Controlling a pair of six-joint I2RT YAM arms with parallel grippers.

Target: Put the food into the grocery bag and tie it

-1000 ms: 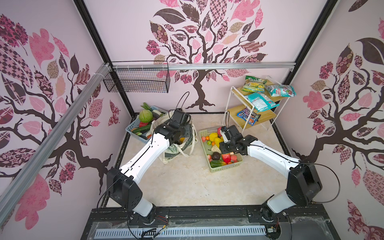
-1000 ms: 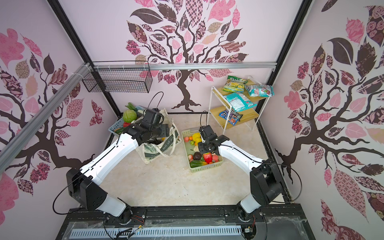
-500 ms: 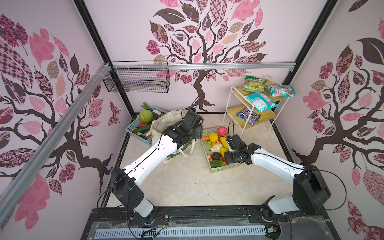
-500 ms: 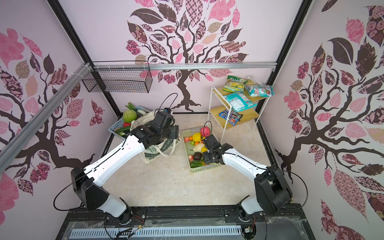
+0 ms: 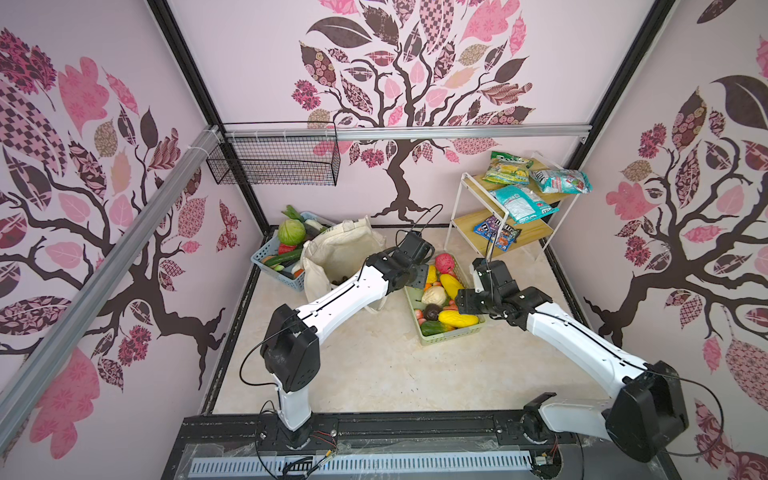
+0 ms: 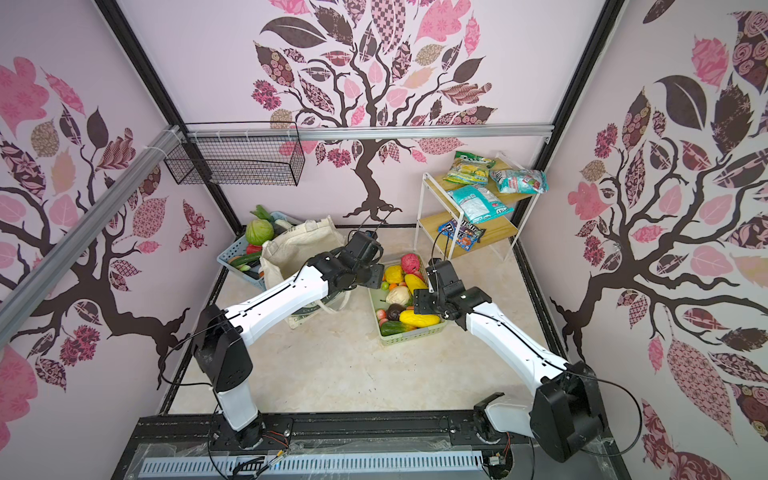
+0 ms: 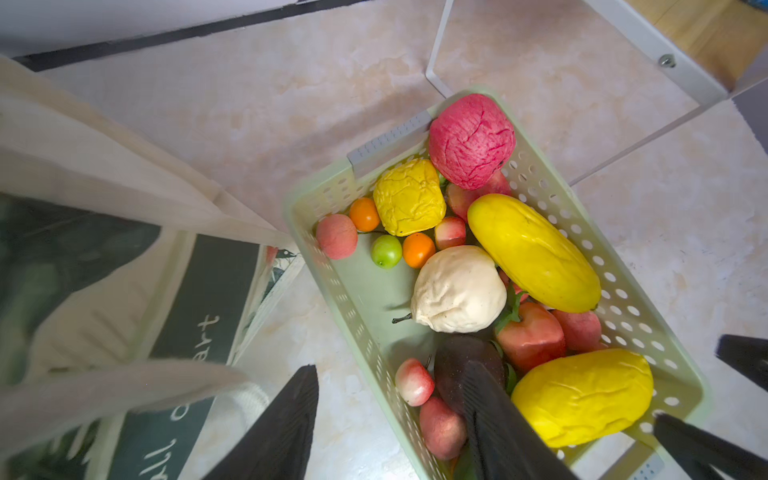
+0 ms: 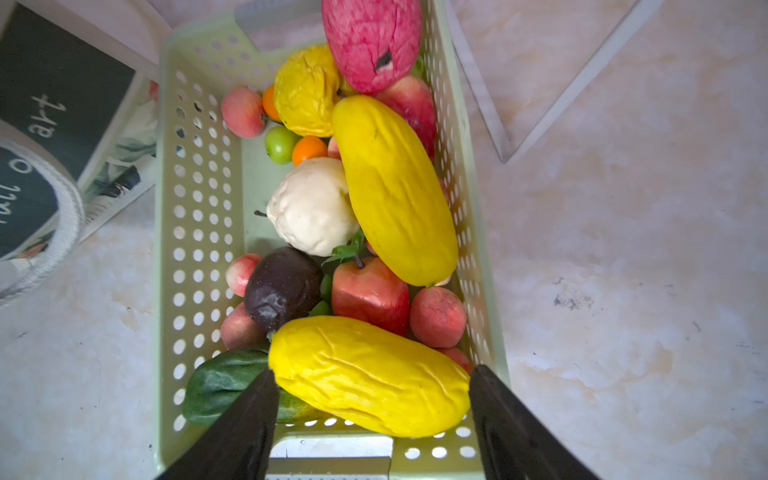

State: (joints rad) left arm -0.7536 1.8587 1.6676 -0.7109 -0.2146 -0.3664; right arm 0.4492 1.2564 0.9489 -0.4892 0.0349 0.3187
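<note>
Right wrist view has my right gripper (image 8: 372, 372) spread wide and holding nothing. Its fingers (image 8: 232, 432) stand at either tip of a yellow fruit (image 8: 365, 386), which lies crosswise along the short edge of the green basket (image 8: 195, 216) nearest my base. The fruit's long axis runs finger to finger, so I judge that closing from here would pinch it end to end; a quarter turn of the wrist would take it across its narrow middle. My left gripper (image 7: 388, 365) is likewise parted and empty, with one finger over a dark fruit (image 7: 449, 374) and the other over bare floor (image 7: 291, 124) beside the basket's long edge. The right arm is the nearer one to the yellow fruit. The bag (image 5: 340, 253) stands mouth up, just beside that same long edge. A second ago the left gripper hung over the bag and has since crossed to the basket. The right has drawn back from the basket's middle, and its fingers have widened.
</note>
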